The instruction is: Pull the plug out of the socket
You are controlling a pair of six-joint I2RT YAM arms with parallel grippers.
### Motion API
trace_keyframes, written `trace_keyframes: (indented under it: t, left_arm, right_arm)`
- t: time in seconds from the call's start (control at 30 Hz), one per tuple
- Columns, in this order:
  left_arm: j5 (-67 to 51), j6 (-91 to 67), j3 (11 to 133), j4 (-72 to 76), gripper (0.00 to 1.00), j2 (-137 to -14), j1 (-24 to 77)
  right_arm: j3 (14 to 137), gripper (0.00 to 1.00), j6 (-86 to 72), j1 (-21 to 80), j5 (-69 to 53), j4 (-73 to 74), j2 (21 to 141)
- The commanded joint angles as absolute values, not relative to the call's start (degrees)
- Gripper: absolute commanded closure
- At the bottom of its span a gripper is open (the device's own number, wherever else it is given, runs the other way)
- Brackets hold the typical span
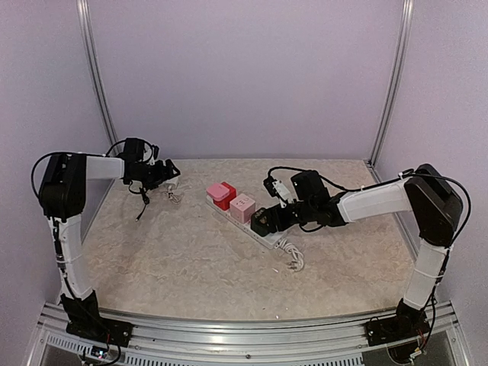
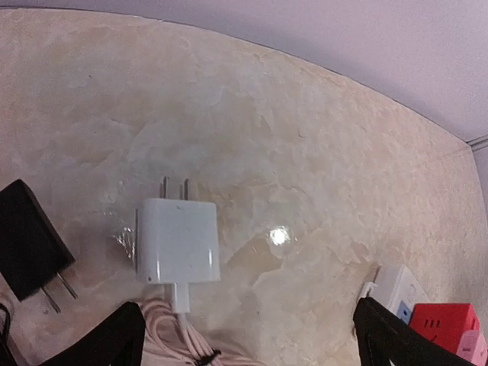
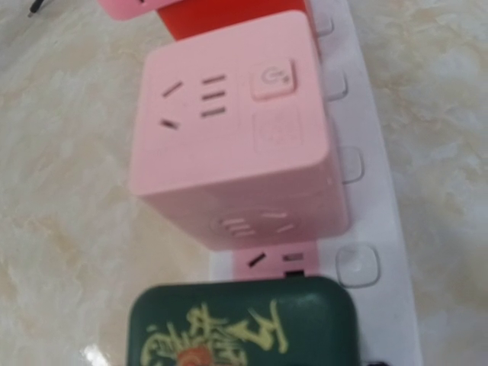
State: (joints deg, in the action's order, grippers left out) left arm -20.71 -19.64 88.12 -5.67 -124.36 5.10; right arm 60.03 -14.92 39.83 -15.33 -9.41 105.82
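The socket is a long white power strip (image 1: 263,235) lying slantwise mid-table; it also shows in the right wrist view (image 3: 366,191). A dark green plug (image 3: 244,324) with a yellow drawing sits in its outlet nearest the cord, just before a pink outlet face (image 3: 278,259). My right gripper (image 1: 263,223) is down on this plug and appears shut on it; the plug hides its fingers in the wrist view. My left gripper (image 2: 248,343) is open and empty over the table, far left of the strip (image 2: 393,286).
A pink cube adapter (image 3: 236,130) and a red cube adapter (image 1: 221,194) are plugged into the strip. A loose white charger (image 2: 177,240) with a coiled pinkish cable (image 2: 171,335) and a black adapter (image 2: 27,240) lie under the left gripper. The strip's white cord (image 1: 292,255) curls toward the front.
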Motion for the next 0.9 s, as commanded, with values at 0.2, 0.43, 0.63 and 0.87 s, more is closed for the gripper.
trace_keyframes:
  t: [0.2, 0.43, 0.63, 0.87]
  left_arm:
    - [-23.92, -23.40, 64.50, 4.47, 0.01, -98.63, 15.66]
    - [-25.03, -25.38, 57.84, 7.23, 0.01, -94.06, 23.87]
    - [-27.32, -29.34, 56.03, 9.73, 0.01, -95.06, 25.35]
    - [-27.84, -31.92, 58.87, 11.51, 0.01, -100.42, 28.65]
  right_arm:
    - [53.25, 0.46, -15.97, 39.29, -13.80, -3.87, 101.51]
    - [49.22, 0.34, -16.72, 42.62, -14.05, -3.23, 96.46]
    - [50.42, 0.15, -16.24, 42.66, -13.83, -1.20, 91.40]
    - [58.74, 0.04, -14.96, 41.20, -14.97, -0.35, 93.82]
